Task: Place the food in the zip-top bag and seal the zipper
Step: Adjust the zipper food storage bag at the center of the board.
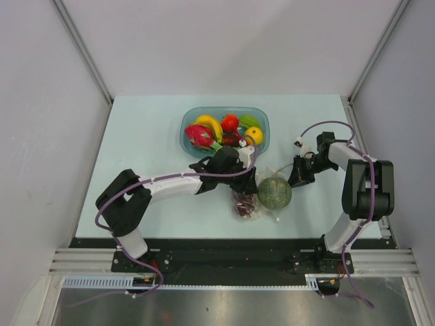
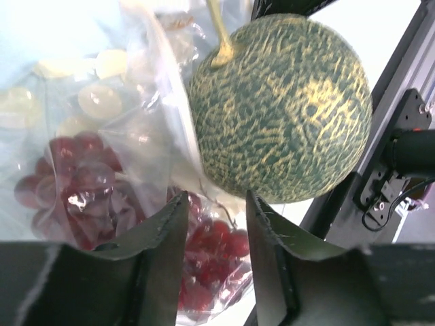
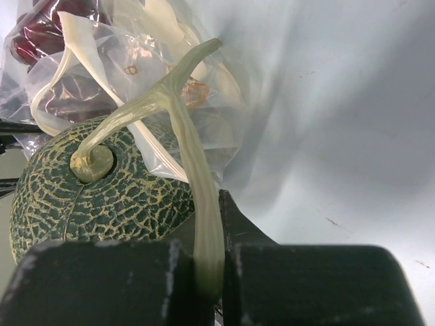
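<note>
Left gripper (image 2: 214, 204), lower centre, is hanging part-open and empty over grapes (image 2: 75, 176) inside the zip-top bag (image 2: 146, 75); right gripper (image 3: 209, 227) is clenching the bumpy ball (image 3: 102, 204) by its stem (image 3: 183, 115).

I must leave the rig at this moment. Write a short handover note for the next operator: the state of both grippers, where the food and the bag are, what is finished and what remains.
Left gripper: open, holding nothing, poised just over the grapes.
Right gripper: shut on the pale stem of the green netted ball.
Zip-top bag: lies beside the ball, crumpled, touching it.
Done: the grapes appear to be inside the bag, seen through the film.
Left: the ball looks to be outside the bag. It must go in, then the bag's mouth must be pressed shut.
</note>
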